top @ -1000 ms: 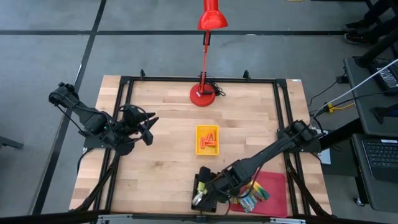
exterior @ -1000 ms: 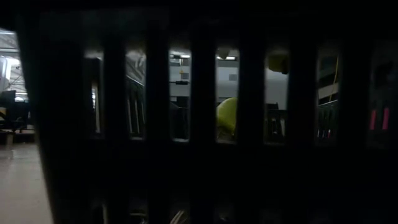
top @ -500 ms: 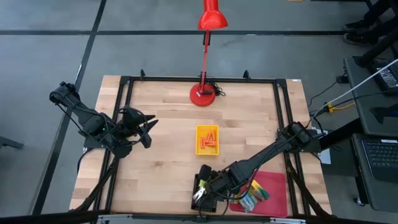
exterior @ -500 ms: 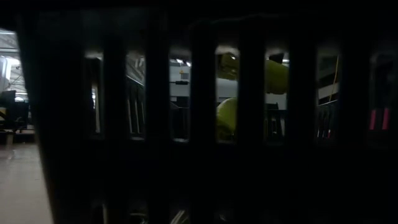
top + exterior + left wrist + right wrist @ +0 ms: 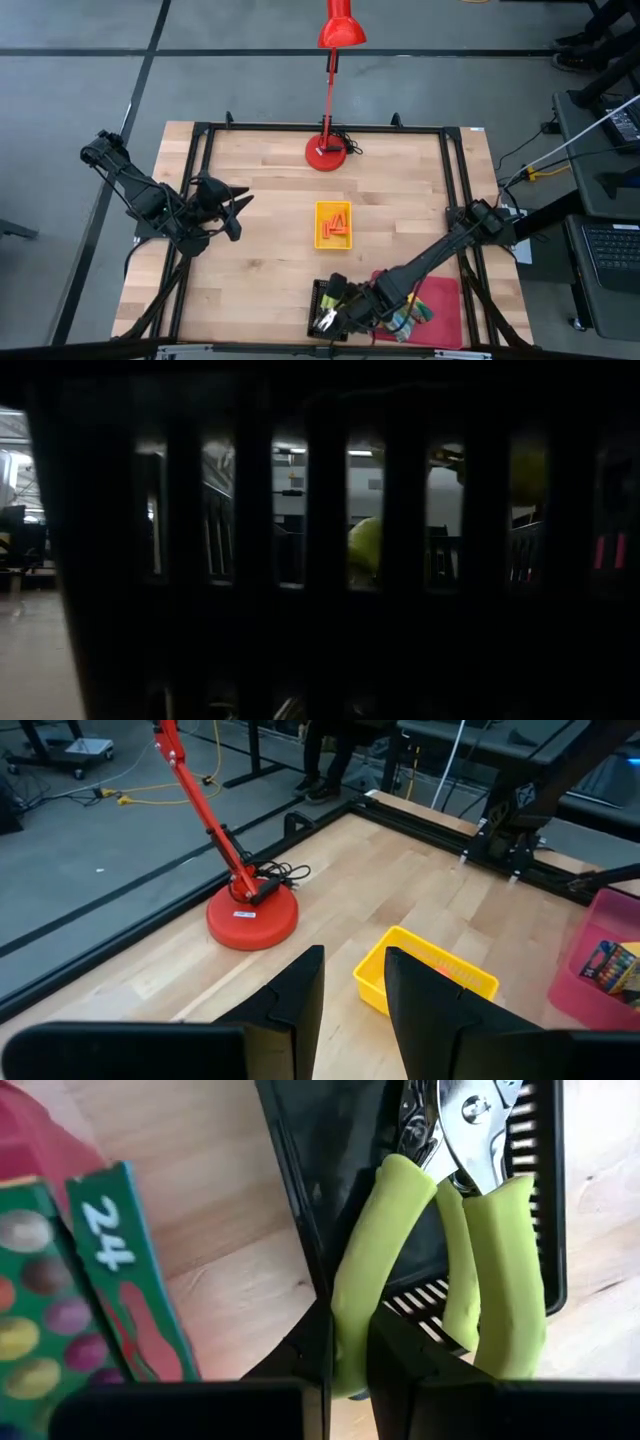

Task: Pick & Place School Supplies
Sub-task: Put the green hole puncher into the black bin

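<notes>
The small pliers (image 5: pixel 440 1250) have bright yellow-green handles and shiny metal jaws. They lie at the near edge of the table, right of centre, with their head over the black slotted tray (image 5: pixel 540 1200) and their handles reaching out past its wall; one handle sits between dark fingers. Short orange sticks (image 5: pixel 335 228) lie loosely piled in the yellow tray (image 5: pixel 333 209) at the middle of the table. A green printed box (image 5: pixel 130 1280) marked 24, with coloured dots, lies in the red tray (image 5: pixel 440 295) at the near right corner, just right of the pliers.
</notes>
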Controlling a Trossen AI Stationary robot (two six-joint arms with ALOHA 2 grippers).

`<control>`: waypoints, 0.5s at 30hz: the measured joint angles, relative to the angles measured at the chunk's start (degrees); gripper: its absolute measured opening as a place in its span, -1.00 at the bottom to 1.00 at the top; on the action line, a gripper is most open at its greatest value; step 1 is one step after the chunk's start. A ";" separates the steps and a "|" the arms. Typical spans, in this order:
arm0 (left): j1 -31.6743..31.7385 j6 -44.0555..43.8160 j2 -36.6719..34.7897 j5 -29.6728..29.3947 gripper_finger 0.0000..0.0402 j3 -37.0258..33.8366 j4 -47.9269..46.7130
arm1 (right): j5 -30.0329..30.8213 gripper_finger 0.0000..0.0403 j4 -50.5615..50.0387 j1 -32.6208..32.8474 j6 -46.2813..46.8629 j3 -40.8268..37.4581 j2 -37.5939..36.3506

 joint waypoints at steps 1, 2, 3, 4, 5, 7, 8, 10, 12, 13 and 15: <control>0.00 -0.05 0.00 -0.05 -0.48 0.00 0.00 | 0.01 -0.81 0.12 0.17 0.10 0.00 0.00; 0.00 -0.06 0.00 -0.06 -0.48 0.00 0.00 | 0.02 -0.81 0.33 0.23 0.68 0.00 0.00; 0.02 -0.06 0.00 -0.08 -0.48 0.00 0.00 | 0.03 -0.81 0.56 0.23 1.54 0.00 0.00; 0.02 -0.08 0.00 -0.09 -0.48 0.00 0.00 | 0.09 -0.81 0.64 0.23 2.07 0.00 0.00; 0.00 -0.09 0.00 -0.10 -0.48 0.00 0.00 | 0.26 -0.77 0.60 0.23 2.21 0.00 -0.02; 0.00 -0.13 0.00 -0.09 -0.48 0.00 0.00 | 1.69 -0.66 0.64 0.33 1.92 0.00 -0.02; 0.00 -0.14 0.00 -0.09 -0.48 0.00 0.01 | 2.27 -0.62 0.79 0.35 1.72 0.00 -0.02; 0.00 -0.45 0.00 -0.09 -0.48 0.00 0.00 | 2.60 -0.58 1.33 0.34 2.52 0.00 -0.02; -0.03 -0.58 0.00 -0.09 -0.48 0.00 0.02 | 3.14 -0.57 1.57 0.38 3.76 0.00 -0.02; -0.12 -0.58 0.00 -0.09 -0.48 0.00 0.02 | 3.47 -0.58 1.71 0.38 4.24 0.00 -0.02; -0.52 -0.61 0.00 -0.12 -0.48 0.00 0.02 | 4.35 -0.59 1.68 0.38 4.80 0.00 -0.02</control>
